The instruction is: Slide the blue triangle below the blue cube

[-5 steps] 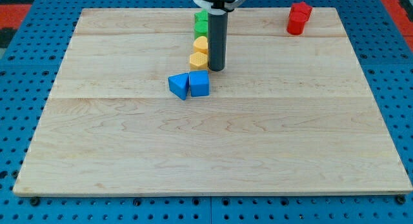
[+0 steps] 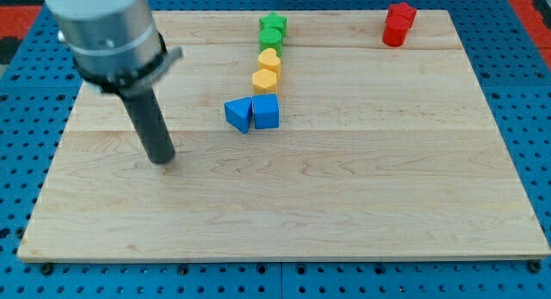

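The blue triangle (image 2: 238, 115) lies on the wooden board (image 2: 284, 196), touching the left side of the blue cube (image 2: 266, 112). My tip (image 2: 161, 160) rests on the board well to the left of and a little below both blue blocks, apart from them. The dark rod rises up and to the left to the grey arm head (image 2: 108, 32).
Above the blue cube stand a yellow hexagon (image 2: 265, 78), a yellow heart (image 2: 269, 59), a green block (image 2: 271, 39) and a green star (image 2: 273, 24) in a column. Two red blocks (image 2: 398, 23) sit at the board's top right.
My tip has moved from just right of the yellow blocks, above the blue cube, to the left and down across the board. No block has moved.
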Action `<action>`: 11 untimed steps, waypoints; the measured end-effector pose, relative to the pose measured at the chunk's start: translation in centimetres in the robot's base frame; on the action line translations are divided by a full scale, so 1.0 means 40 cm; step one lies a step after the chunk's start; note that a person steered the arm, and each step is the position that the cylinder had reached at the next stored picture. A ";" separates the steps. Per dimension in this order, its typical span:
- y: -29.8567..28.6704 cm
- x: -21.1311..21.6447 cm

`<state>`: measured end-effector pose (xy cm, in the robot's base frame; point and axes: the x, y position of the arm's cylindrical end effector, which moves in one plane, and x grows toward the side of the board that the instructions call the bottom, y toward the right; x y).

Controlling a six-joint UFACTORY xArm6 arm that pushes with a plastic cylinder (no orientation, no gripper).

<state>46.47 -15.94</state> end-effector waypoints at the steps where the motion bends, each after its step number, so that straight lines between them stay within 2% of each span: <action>1: -0.035 -0.137; 2: 0.058 -0.226; 3: 0.188 -0.232; 4: 0.246 -0.154; 5: 0.240 -0.058; 6: 0.296 0.009; 7: 0.278 0.049; 8: 0.321 0.164; 9: 0.384 0.102; 11: 0.370 0.082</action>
